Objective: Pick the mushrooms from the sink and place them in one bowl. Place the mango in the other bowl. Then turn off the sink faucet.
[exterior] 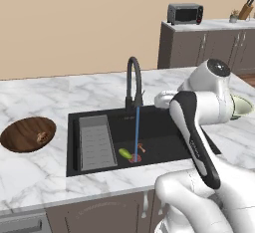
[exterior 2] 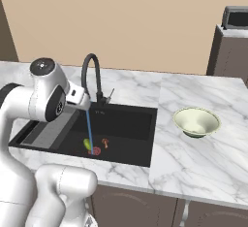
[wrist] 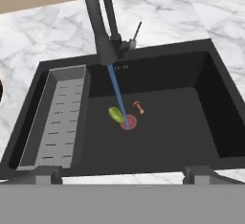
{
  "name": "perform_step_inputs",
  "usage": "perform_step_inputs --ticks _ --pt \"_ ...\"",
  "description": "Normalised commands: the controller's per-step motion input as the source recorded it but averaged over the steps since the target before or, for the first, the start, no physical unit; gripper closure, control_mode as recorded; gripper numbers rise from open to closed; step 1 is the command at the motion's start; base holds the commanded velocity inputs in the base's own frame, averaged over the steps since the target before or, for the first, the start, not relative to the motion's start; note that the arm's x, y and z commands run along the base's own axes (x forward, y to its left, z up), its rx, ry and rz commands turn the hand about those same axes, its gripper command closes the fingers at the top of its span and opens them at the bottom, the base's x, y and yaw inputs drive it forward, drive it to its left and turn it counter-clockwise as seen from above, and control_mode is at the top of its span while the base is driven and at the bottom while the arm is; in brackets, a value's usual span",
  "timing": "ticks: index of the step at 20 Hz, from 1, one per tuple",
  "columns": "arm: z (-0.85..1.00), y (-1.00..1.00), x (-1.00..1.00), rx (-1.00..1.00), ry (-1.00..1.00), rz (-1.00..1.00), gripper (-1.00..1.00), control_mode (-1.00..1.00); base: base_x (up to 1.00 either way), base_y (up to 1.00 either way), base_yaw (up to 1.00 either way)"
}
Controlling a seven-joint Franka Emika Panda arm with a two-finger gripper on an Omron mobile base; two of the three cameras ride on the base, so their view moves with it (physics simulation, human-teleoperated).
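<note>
The end effector (wrist: pixel 122 174) hangs wide open and empty above the sink (wrist: pixel 201 137). Below and ahead of it the mango (wrist: pixel 115 114) lies slantwise, its far end pointing left, near end touching the red drain (wrist: pixel 129 122). One mushroom (wrist: pixel 139 106) lies just right, stem angled toward the end effector.

There are two mushrooms: one (exterior: pixel 141 148) in the sink (exterior: pixel 164 150) and one (exterior: pixel 43 137) in the brown bowl (exterior: pixel 22 137). There is one mango (exterior: pixel 124 153). There are two bowls; the other is pale green (exterior 2: pixel 196 122). There is one faucet (exterior: pixel 133 82).
</note>
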Motion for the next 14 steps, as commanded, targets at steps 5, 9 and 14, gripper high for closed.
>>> perform_step_inputs --ticks 5,9,14 --pt "-0.01 -0.21 0.01 -0.07 0.13 0.13 -1.00 -1.00 0.00 0.00 0.00" --pt "-0.20 -0.24 0.10 0.00 0.09 0.18 -1.00 -1.00 0.00 0.00 0.00" --pt "-0.51 -0.17 0.23 0.00 0.16 0.17 -1.00 -1.00 0.00 0.00 0.00"
